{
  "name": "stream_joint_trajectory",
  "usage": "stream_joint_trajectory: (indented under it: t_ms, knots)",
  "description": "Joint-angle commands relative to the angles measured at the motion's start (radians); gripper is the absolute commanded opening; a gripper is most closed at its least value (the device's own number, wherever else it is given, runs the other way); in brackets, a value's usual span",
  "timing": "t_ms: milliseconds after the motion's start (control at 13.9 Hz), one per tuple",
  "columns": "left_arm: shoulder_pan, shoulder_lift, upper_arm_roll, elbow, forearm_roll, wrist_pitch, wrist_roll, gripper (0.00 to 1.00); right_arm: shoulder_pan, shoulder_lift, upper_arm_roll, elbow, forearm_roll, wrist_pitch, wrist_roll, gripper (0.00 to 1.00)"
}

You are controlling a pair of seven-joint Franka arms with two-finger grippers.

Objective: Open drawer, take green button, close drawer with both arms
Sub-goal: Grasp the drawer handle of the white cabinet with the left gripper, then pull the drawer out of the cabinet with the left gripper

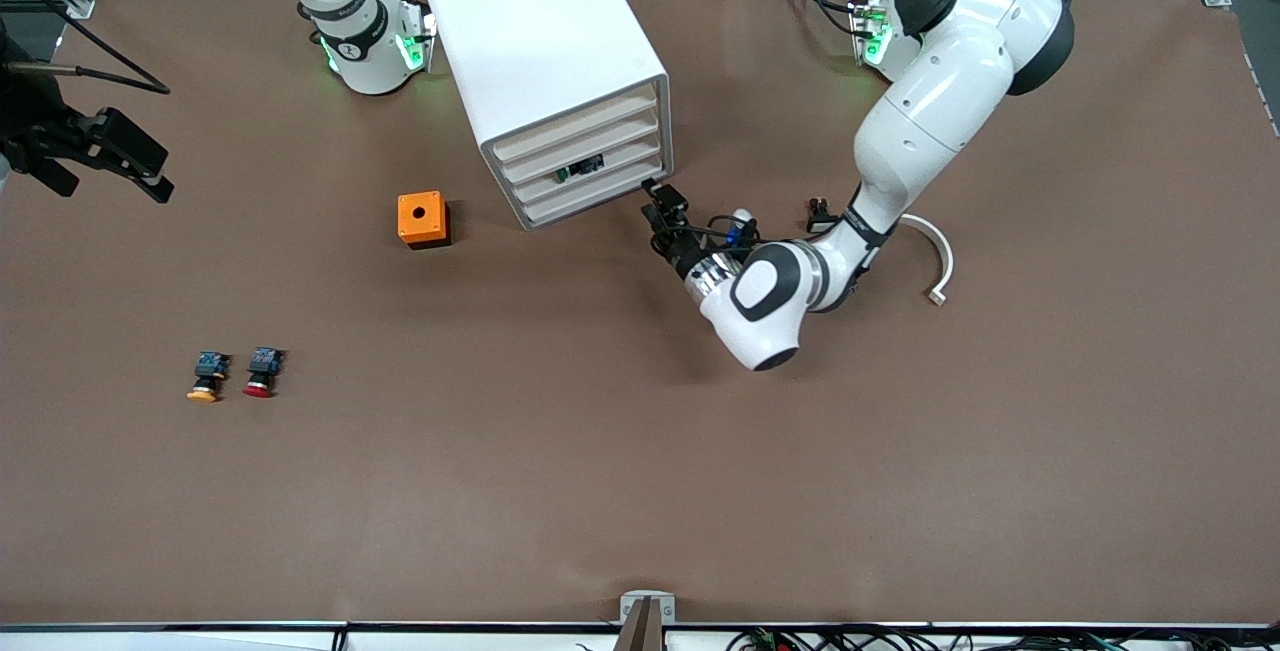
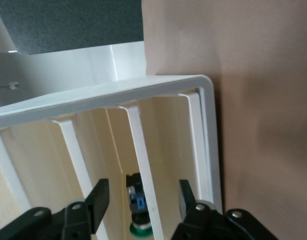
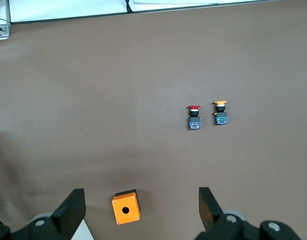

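The white cabinet (image 1: pixel 545 41) stands at the robots' side of the table, its four stacked drawers facing the front camera. The green-capped button (image 1: pixel 580 169) shows through the front of the third drawer (image 1: pixel 625 159) from the top. My left gripper (image 1: pixel 655 201) is at the cabinet's lower front corner, at the left arm's end. In the left wrist view its open fingers straddle a white drawer front edge (image 2: pixel 143 165) without touching it, and the button (image 2: pixel 140 210) lies just inside. My right gripper (image 1: pixel 105 171) waits open, high over the right arm's end of the table.
An orange box with a hole (image 1: pixel 422 219) sits beside the cabinet. A yellow-capped button (image 1: pixel 205 376) and a red-capped button (image 1: pixel 262 371) lie nearer the front camera. A curved white piece (image 1: pixel 935 256) and a small black part (image 1: pixel 820 216) lie by the left arm.
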Motion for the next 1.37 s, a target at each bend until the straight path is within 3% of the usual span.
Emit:
stream_joint_trajectory:
  t_ms: [0,648,1008,1295]
  knots:
    - [-0.023,0.007,-0.002,-0.005,-0.022,-0.016,-0.019,0.63,-0.003,-0.003,-0.001,0.006,0.004,-0.007,-0.012,1.00]
    - [-0.085,0.004,-0.002,-0.065,-0.021,-0.033,-0.019,0.61,-0.003,-0.003,0.001,0.006,0.004,-0.007,-0.012,1.00]
    - [-0.115,0.004,-0.002,-0.062,-0.022,-0.033,-0.014,0.45,-0.003,-0.003,-0.001,0.006,0.006,-0.007,-0.012,1.00]
    - [-0.128,0.003,-0.002,-0.061,-0.022,-0.035,-0.010,0.24,-0.003,-0.003,-0.001,0.006,0.006,-0.007,-0.012,1.00]
